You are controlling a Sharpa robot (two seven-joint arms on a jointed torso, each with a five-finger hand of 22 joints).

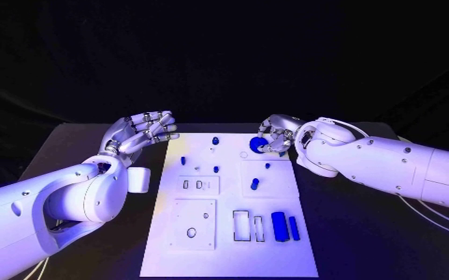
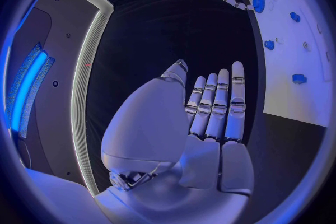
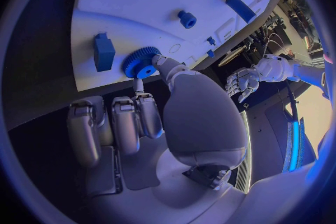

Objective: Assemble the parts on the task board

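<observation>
Two glossy white arms with bulbous rounded shells and small dark screw dots, right arm (image 1: 374, 160) trailing thin pale cables near its elbow, left arm (image 1: 65, 199) likewise at its base, each ending in a silver segmented hand, left hand (image 1: 145, 129), right hand (image 1: 278, 132).

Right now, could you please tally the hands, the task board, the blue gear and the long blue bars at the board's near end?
hands: 2, left hand and right hand
task board: 1
blue gear: 1, between the right hand's fingers
long blue bars: 2
Total: 6
</observation>
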